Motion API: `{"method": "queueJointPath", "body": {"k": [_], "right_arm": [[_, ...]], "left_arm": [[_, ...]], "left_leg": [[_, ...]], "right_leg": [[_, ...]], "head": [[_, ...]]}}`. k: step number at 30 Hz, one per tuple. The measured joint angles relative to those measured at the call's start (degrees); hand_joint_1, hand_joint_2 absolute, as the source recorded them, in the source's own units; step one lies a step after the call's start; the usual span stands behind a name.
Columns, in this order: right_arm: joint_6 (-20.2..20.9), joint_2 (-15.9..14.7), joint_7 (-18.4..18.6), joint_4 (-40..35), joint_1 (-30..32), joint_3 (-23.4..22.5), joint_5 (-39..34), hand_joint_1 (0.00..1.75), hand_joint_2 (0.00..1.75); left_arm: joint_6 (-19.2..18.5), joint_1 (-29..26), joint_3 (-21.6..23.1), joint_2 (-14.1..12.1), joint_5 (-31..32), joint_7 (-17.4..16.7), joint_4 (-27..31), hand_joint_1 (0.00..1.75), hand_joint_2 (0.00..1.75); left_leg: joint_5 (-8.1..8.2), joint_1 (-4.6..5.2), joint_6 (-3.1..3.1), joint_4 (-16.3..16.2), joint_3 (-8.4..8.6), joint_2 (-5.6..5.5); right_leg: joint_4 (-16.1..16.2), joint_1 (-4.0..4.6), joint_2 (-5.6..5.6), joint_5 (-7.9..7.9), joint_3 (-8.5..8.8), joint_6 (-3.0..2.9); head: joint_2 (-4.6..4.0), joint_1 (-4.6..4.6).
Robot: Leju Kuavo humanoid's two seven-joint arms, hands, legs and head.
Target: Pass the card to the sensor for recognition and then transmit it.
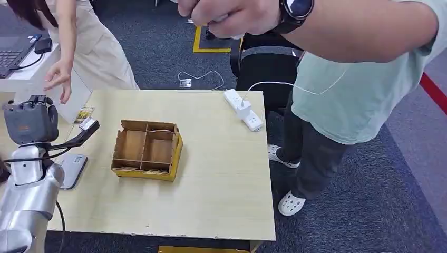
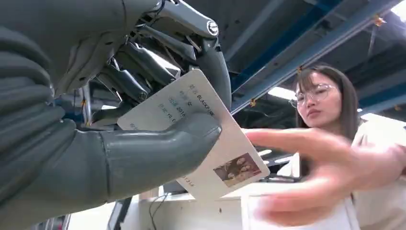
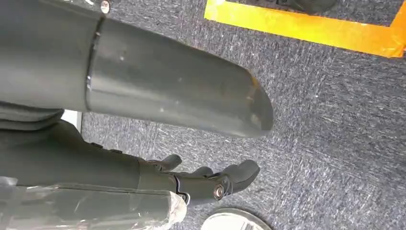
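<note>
My left hand [image 1: 31, 120] is raised over the table's left edge. In the left wrist view it [image 2: 143, 124] pinches a white card [image 2: 225, 158] between the thumb and the fingers, and the card's free end carries a small photo. A person's hand [image 2: 325, 167] reaches in, blurred, close to that free end; the same hand [image 1: 59, 79] hangs just beyond my hand in the head view. A grey-white flat sensor [image 1: 74, 169] lies on the table beside my left arm. My right hand [image 3: 210, 184] hangs over the carpet, its fingers loose and holding nothing.
A divided cardboard box [image 1: 147, 150] sits mid-table [image 1: 221, 184]. A white power strip [image 1: 243, 110] lies at the far right edge. A second person in a green shirt [image 1: 358, 89] stands at the right, an arm stretched across the top. A laptop [image 1: 11, 52] is far left.
</note>
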State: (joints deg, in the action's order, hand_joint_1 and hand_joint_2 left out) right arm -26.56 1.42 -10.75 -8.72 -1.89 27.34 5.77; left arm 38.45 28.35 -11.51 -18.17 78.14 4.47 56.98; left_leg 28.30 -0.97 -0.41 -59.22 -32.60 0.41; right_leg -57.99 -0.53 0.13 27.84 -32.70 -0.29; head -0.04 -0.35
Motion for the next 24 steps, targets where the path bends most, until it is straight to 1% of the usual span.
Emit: {"method": "queueJointPath", "body": {"k": [2,6,12,14,15,19,22,24], "right_arm": [[0.0,0.1,0.3,0.0,0.0,0.0,0.1,0.00,0.00],[0.0,0.3,0.3,0.0,0.0,0.0,0.1,0.00,0.00],[0.0,0.5,0.3,0.0,0.0,0.0,0.1,0.00,0.00],[0.0,0.5,0.3,0.0,0.0,0.0,0.1,0.00,0.00],[0.0,0.5,0.3,0.0,0.0,0.0,0.1,0.00,0.00],[0.0,0.5,0.3,0.0,0.0,0.0,0.1,0.00,0.00],[0.0,0.5,0.3,0.0,-0.1,0.0,0.2,0.00,0.00],[0.0,0.5,0.4,0.0,0.0,0.0,0.3,0.00,0.00]], "left_arm": [[0.0,0.8,-1.7,1.0,-1.0,1.5,0.3,1.75,1.75],[0.0,2.1,-3.1,2.8,-0.4,2.8,0.3,1.75,1.75],[0.0,3.2,-3.4,5.0,-0.4,4.7,0.4,1.75,1.75],[0.0,3.4,-3.4,5.5,-1.6,5.9,0.4,1.75,1.75],[0.0,3.5,-3.4,5.8,-2.2,6.5,0.4,0.00,1.75],[0.0,3.7,-3.4,6.4,-5.2,7.6,0.2,0.00,1.75],[0.0,3.8,-3.3,6.4,-6.1,7.3,-0.2,0.00,1.75],[-0.1,4.1,-2.2,6.2,-7.4,6.9,-1.4,0.00,1.75]], "left_leg": [[0.00,0.00,0.00,0.0,0.00,0.00],[0.00,0.00,0.00,0.0,0.00,-0.01],[0.00,0.01,0.00,0.0,0.00,0.01],[0.00,0.01,0.00,0.0,-0.01,0.02],[0.01,0.01,0.01,0.0,-0.01,0.02],[0.02,0.01,0.01,0.0,-0.04,0.04],[0.03,0.01,0.03,0.0,-0.05,0.03],[0.03,0.01,0.03,0.0,-0.05,0.03]], "right_leg": [[0.0,0.00,0.00,0.00,-0.01,0.00],[0.0,0.00,-0.01,0.00,-0.01,0.00],[0.0,-0.01,0.00,-0.01,0.00,0.00],[0.0,-0.01,0.01,-0.01,-0.01,0.00],[0.0,-0.01,0.01,-0.01,-0.01,0.00],[0.0,-0.01,0.04,0.01,-0.04,0.01],[0.0,-0.01,0.04,0.02,-0.05,0.02],[0.0,-0.01,0.04,0.01,-0.05,0.02]], "head": [[0.00,0.00],[0.00,0.00],[0.00,-0.02],[0.00,-0.02],[0.00,0.00],[0.00,0.00],[0.00,0.00],[0.00,0.00]]}}
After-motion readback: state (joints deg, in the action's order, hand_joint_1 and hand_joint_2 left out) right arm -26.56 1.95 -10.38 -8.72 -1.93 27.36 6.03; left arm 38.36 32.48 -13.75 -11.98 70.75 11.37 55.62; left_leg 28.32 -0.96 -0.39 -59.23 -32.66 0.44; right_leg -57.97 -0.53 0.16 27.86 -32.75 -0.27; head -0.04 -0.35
